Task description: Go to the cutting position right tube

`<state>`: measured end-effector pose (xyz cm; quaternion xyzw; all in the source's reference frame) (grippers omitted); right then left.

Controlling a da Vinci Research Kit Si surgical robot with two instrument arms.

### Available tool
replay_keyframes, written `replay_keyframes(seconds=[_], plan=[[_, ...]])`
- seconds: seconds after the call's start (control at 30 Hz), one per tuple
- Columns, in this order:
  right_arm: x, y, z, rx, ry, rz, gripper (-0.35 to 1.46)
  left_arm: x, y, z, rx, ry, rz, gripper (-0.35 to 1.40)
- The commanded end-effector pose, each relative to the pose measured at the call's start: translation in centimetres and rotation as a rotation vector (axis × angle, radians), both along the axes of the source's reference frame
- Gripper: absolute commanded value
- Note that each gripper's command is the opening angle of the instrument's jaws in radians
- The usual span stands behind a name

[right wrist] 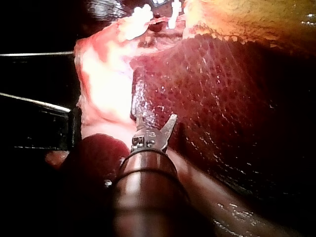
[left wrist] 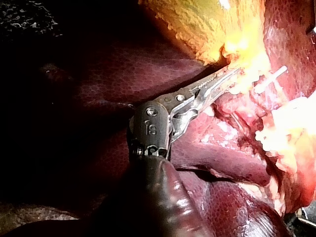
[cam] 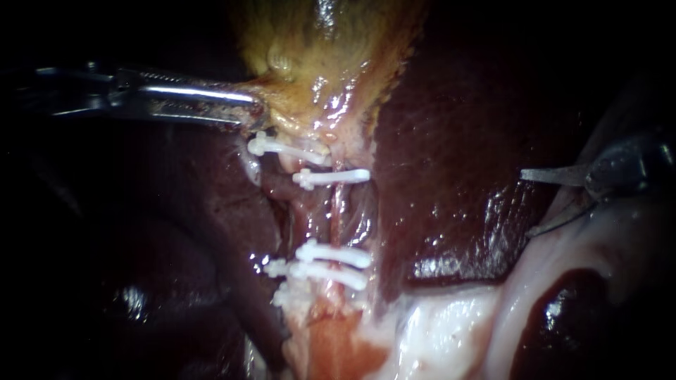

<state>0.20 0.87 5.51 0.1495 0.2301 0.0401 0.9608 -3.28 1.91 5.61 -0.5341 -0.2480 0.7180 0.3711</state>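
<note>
Closest to the lens, in the right wrist view, is the dark round shaft of the right instrument. It rises to two thin pointed jaws spread wide in a V, with nothing between them. Just ahead of them, the edge of the dark red liver meets a band of pale tissue, and white clips show far beyond.

In the endoscope view this right instrument comes in from the right with its tips pointing left. The upper jaw is over the liver. The lower jaw lies along the rim of the pale tissue; whether it touches cannot be told. A broad, open stretch of liver separates these jaws from the right tube, so they are well apart.

That tube runs from far to near at the centre of the scene. It is bare between the clips at its far end and those at its near end.

The left instrument enters level from the left. Its long jaws are closed on yellowish tissue at the near end of the gallbladder, just beyond the farthest clip. Its own wrist view shows the toothed jaws of the left instrument clamped on that tissue below the gallbladder.
</note>
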Motion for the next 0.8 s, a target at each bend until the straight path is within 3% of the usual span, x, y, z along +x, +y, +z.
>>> replay_keyframes(seconds=[0.03, 0.13, 0.27, 0.47, 0.57, 0.8], plan=[[0.0, 0.0, 0.0, 0.0, 0.0, -0.001, 1.43, 0.01, 0.0, -0.01, 0.0, -0.001, 0.0, -0.35], [0.0, 0.0, 0.0, 0.0, 0.0, -0.001, 1.43, 0.09, 0.04, -0.07, 0.005, -0.005, 0.005, -0.35], [0.0, 0.0, 0.0, 0.0, 0.0, -0.001, 1.43, 0.3, 0.15, -0.24, 0.013, 0.0, 0.003, -0.35], [0.0, 0.0, 0.0, 0.0, 0.0, -0.001, 1.43, 0.67, 0.31, -0.54, 0.011, -0.004, -0.041, -0.35], [0.0, 0.0, 0.0, 0.0, 0.0, 0.0, 1.43, 0.78, 0.36, -0.64, 0.003, -0.005, -0.053, -0.35], [0.05, 0.02, -0.03, 0.002, 0.001, 0.004, 1.43, 0.77, 0.35, -0.64, 0.002, -0.001, -0.058, -0.35]])
